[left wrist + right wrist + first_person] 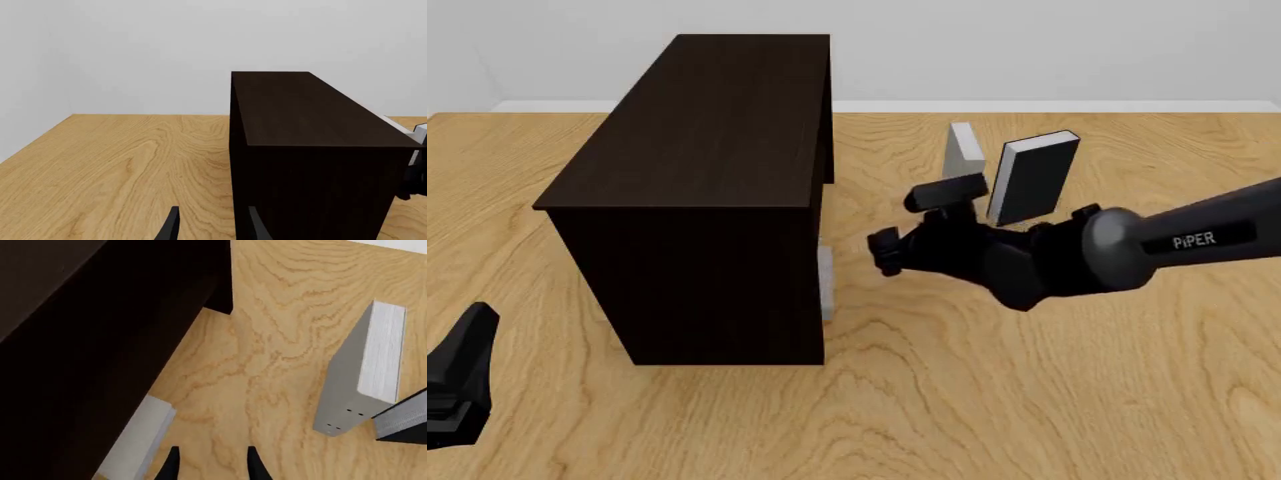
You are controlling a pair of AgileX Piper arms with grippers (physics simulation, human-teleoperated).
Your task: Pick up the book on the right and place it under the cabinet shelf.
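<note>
The dark brown cabinet shelf (707,130) stands left of centre on the table. The book (825,282), pale grey, stands low against the cabinet's right side, with only a narrow edge showing. In the right wrist view the book (137,440) stands upright against the cabinet shelf (87,330). My right gripper (878,252) hovers just right of it, open and holding nothing, its fingertips (172,467) apart. My left gripper (467,350) rests open at the near left corner, its fingers (257,227) beside the cabinet shelf (313,115).
A second grey book (964,150) stands upright behind the right arm, seen in the right wrist view as the grey book (360,370). A black-covered book (1034,178) with white pages leans just to its right. Bare wood (1028,400) lies in front.
</note>
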